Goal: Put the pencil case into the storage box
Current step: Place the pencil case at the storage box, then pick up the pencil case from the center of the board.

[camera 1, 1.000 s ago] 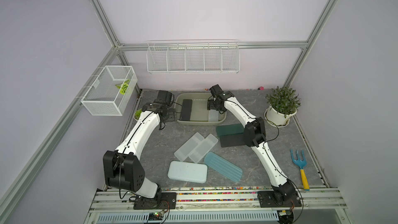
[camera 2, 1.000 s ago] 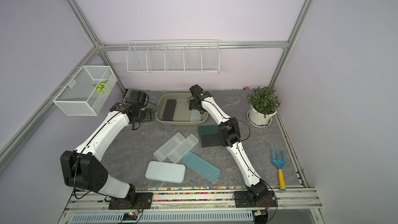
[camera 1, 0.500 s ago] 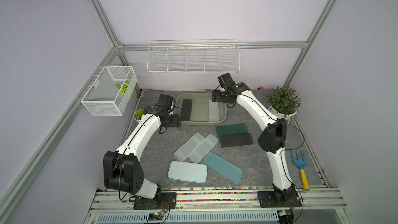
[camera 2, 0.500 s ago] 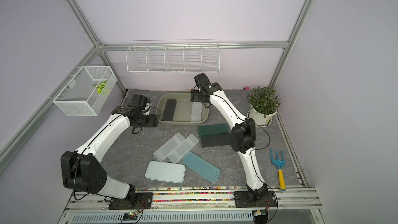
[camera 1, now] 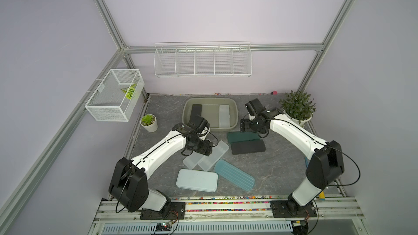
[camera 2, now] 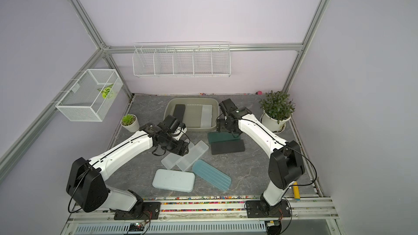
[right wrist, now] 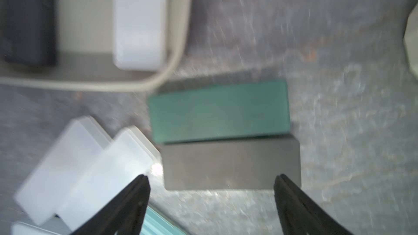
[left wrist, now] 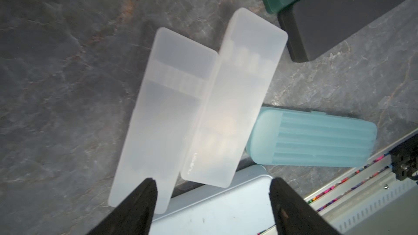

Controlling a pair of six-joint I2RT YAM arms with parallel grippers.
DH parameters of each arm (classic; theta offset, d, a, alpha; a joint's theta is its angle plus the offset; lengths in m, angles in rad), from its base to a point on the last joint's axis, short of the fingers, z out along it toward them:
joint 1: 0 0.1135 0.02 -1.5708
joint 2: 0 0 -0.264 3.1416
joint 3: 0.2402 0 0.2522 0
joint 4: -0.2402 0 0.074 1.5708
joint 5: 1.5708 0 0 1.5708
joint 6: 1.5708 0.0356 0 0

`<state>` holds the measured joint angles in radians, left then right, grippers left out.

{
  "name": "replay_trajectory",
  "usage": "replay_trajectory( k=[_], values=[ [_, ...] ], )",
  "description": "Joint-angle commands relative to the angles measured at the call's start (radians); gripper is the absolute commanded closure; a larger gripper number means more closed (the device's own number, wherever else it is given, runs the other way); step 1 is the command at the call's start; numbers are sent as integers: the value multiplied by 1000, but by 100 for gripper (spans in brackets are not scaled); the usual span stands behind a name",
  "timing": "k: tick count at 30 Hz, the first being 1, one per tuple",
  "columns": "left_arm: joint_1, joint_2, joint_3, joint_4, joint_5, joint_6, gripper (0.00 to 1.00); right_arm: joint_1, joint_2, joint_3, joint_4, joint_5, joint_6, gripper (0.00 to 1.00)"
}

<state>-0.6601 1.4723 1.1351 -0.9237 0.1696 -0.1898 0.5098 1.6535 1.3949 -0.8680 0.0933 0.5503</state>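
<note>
The olive-beige storage box [camera 1: 235,114] stands at the back of the table and holds a black pencil case [camera 1: 195,111] and a frosted white one [camera 1: 224,115]. Two frosted pencil cases [left wrist: 199,109] lie side by side on the table, and my left gripper [left wrist: 211,184] hovers open over their near ends, holding nothing. A dark green case [right wrist: 220,109] and a black case [right wrist: 230,163] lie together just in front of the box. My right gripper [right wrist: 211,177] hangs open above them, empty. In both top views the left gripper [camera 1: 204,149] and right gripper [camera 1: 245,127] are low over the table.
A teal ribbed case [camera 1: 234,175] and a wide light-blue case [camera 1: 196,180] lie near the front rail. A potted plant [camera 1: 297,107] stands at the back right, a small succulent pot [camera 1: 149,122] at the left. A white mesh basket [camera 1: 115,97] and wire rack [camera 1: 202,61] hang on the walls.
Both arms have drawn back from the storage box. The left gripper moved over the frosted cases; the right gripper swung up from the box and over to the green and black cases.
</note>
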Motion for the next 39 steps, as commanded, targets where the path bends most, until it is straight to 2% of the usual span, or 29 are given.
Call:
replay_trajectory(
  k=[1, 19, 24, 39],
  values=[
    [-37, 50, -7, 48, 6, -59, 16, -4, -103, -54, -2, 3, 29, 9],
    [-78, 285, 95, 119, -4, -42, 14, -29, -237, -175, -63, 62, 39, 8],
    [-78, 326, 115, 118, -15, -33, 13, -41, -251, -180, -67, 66, 39, 8],
    [-103, 396, 143, 125, 45, -16, 13, -49, -244, -178, -71, 67, 44, 8]
  ],
)
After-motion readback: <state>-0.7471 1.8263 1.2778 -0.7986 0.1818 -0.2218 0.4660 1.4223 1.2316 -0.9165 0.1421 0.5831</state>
